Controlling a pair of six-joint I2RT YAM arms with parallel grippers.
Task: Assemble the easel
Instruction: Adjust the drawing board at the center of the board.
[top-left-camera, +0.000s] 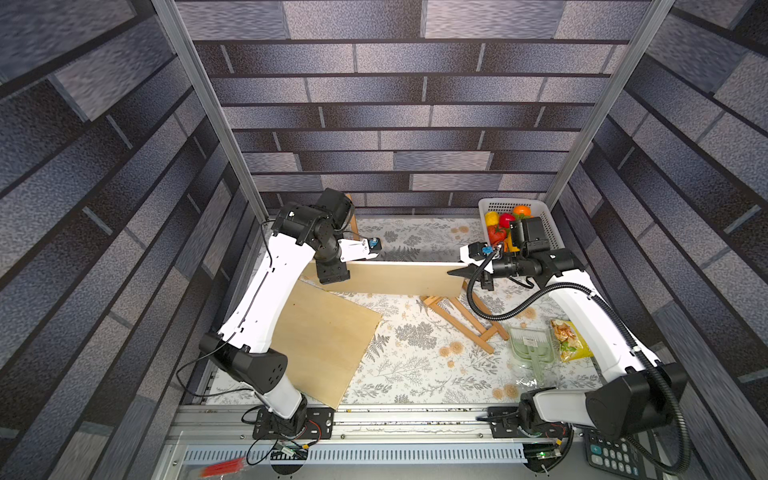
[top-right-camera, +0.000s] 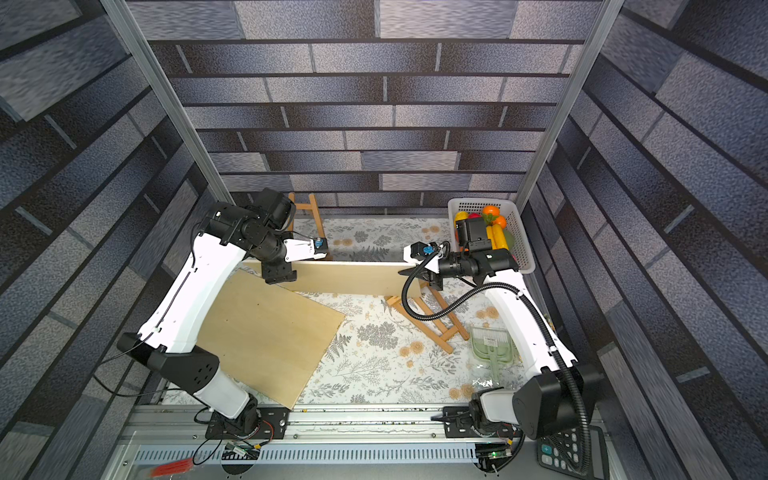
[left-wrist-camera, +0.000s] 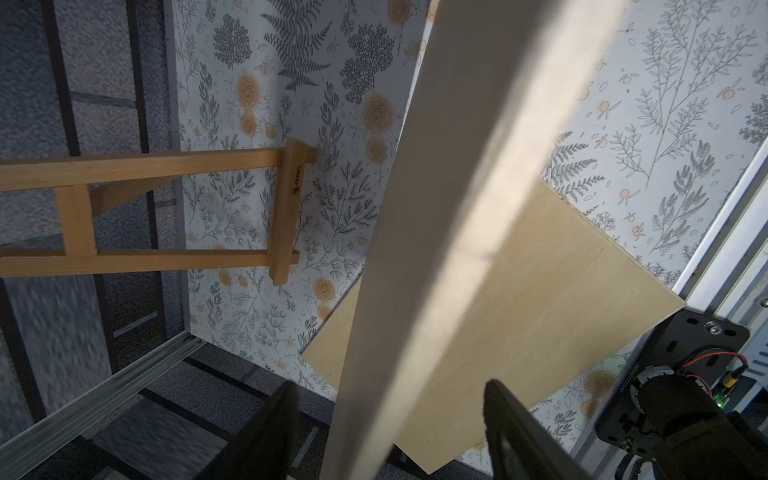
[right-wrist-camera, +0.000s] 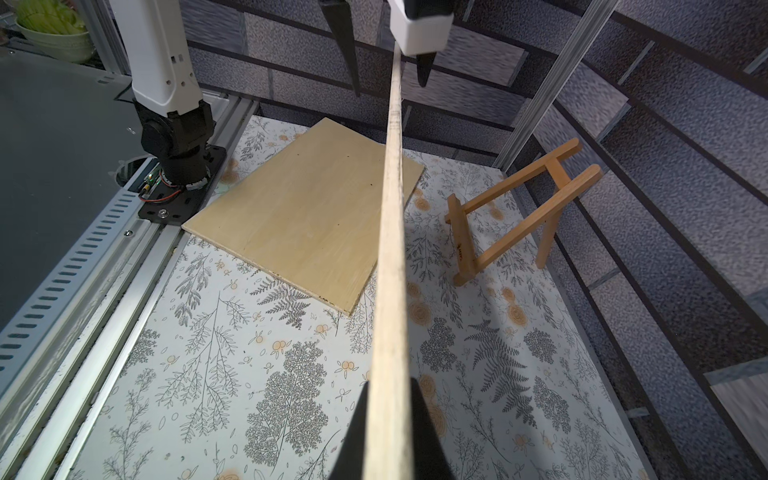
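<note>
A thin plywood board (top-left-camera: 399, 276) (top-right-camera: 353, 276) hangs on edge above the table, between my two grippers. My right gripper (top-left-camera: 457, 272) (right-wrist-camera: 388, 415) is shut on its right end. Around its left end stands my left gripper (top-left-camera: 332, 270) (left-wrist-camera: 390, 386), open, with both fingers clear of the wood. One small wooden easel (top-right-camera: 309, 212) (left-wrist-camera: 166, 208) (right-wrist-camera: 519, 216) stands at the back left by the wall. A second easel (top-left-camera: 465, 320) (top-right-camera: 432, 320) lies flat below the board's right end. Another plywood board (top-left-camera: 324, 345) (right-wrist-camera: 307, 216) lies flat at the front left.
A white basket (top-left-camera: 550, 224) of toy fruit sits at the back right. A green packaged brush set (top-left-camera: 532, 340) and a snack bag (top-left-camera: 569, 338) lie by the right arm. A calculator (top-left-camera: 611, 453) rests off the table's front right.
</note>
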